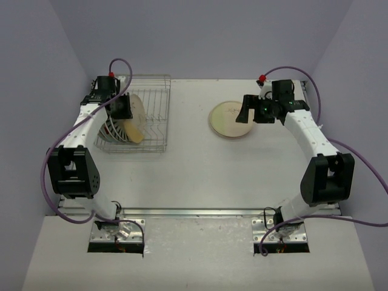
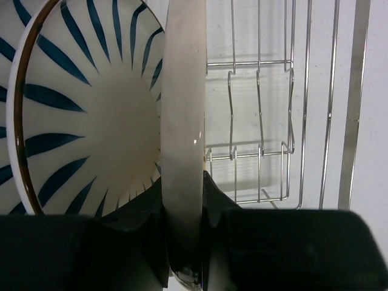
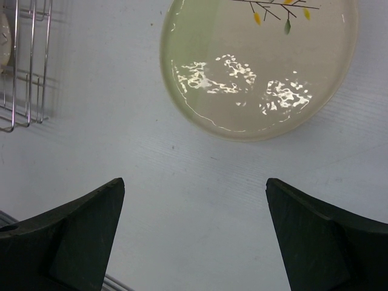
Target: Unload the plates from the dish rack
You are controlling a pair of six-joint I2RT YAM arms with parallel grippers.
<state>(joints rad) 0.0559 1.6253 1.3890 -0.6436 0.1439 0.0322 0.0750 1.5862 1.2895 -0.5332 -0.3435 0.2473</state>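
The silver wire dish rack (image 1: 154,109) stands at the back left. My left gripper (image 1: 124,108) is inside it, shut on the rim of a pink-cream plate (image 2: 182,121) that stands on edge; the plate also shows in the top view (image 1: 136,118). A white plate with dark radial stripes (image 2: 79,109) stands just to the left of it in the rack. A tan plate with a dark sprig (image 1: 227,119) lies flat on the table at the right, also in the right wrist view (image 3: 260,66). My right gripper (image 1: 244,112) hovers open and empty over the right edge of that plate.
Empty slot wires (image 2: 260,109) fill the right half of the rack. The rack's corner (image 3: 24,66) shows at the left of the right wrist view. Purple cables loop beside both arms. Walls close the table on three sides.
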